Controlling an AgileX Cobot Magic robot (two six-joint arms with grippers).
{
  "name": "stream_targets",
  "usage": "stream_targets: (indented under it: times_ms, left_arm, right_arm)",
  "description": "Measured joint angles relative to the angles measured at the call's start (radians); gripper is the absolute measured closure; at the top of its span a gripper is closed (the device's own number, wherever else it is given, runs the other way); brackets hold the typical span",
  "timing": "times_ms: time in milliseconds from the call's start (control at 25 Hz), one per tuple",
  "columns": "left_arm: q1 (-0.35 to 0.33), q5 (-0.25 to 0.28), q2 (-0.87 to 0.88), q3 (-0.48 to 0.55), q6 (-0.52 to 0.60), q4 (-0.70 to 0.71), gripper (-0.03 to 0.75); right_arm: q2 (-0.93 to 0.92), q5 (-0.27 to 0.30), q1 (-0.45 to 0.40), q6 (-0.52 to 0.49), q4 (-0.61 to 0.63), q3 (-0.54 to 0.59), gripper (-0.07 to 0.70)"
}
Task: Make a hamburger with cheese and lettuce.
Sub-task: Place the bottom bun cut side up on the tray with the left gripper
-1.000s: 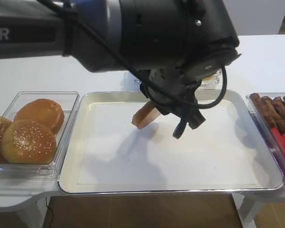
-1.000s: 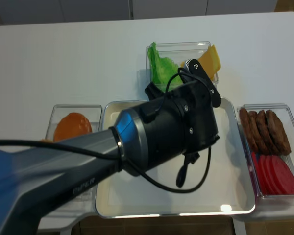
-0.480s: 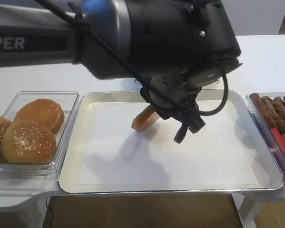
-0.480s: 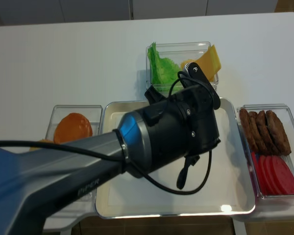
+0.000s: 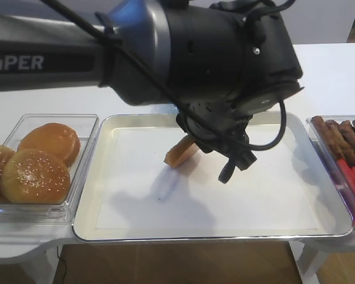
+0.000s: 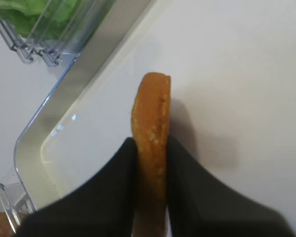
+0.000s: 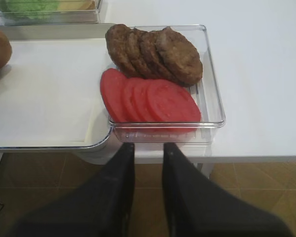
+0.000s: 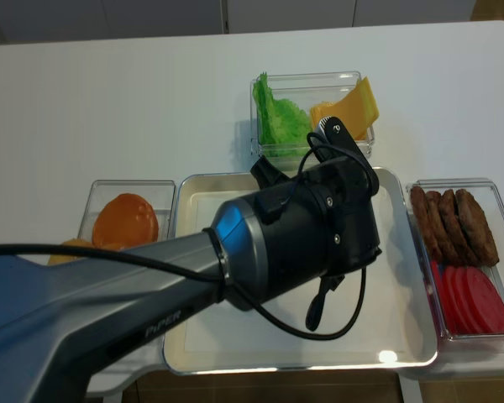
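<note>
- Exterior high: "PiPER" is printed on the left arm [image 5: 165,53], whose bulk hides most of the tilted bun half [image 5: 181,155] over the tray [image 5: 225,228].
- Right wrist: the right gripper [image 7: 148,160] has its fingers [image 7: 122,168] narrowly parted and empty, off the tabletop's near edge.
- Left wrist: the left gripper [image 6: 150,163] has its fingers [image 6: 118,173] clamped on the bun's faces.
- Realsense: lettuce [image 8: 281,117] and cheese [image 8: 353,109] sit toward the far edge.

Exterior high view sat high at the front edge, facing across the tray [image 5: 319,222], left arm [image 5: 165,53] close and filling the top. Realsense view looked steeply down from above on the whole worktop [image 8: 109,92]; both shared the tray [image 8: 403,353]. Right wrist view looked forward over the patty tub [image 7: 212,98]. Left wrist view was very near the bun [image 6: 152,143], tray corner behind.
</note>
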Motion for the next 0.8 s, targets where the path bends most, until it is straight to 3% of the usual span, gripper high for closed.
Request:
stream_targets:
  times_ms: [160, 600, 800]
  left_arm:
    - [0.000, 0.004, 0.000, 0.000, 0.000, 0.000, 0.587]
    - [0.000, 0.007, 0.001, 0.000, 0.000, -0.008, 0.444]
    - [0.000, 0.007, 0.001, 0.000, 0.000, -0.026, 0.426]
  right_arm:
    - [0.000, 0.000, 0.000, 0.000, 0.000, 0.000, 0.479]
    - [0.000, 0.000, 0.000, 0.000, 0.000, 0.000, 0.479]
    - [0.000, 0.000, 0.000, 0.000, 0.000, 0.000, 0.479]
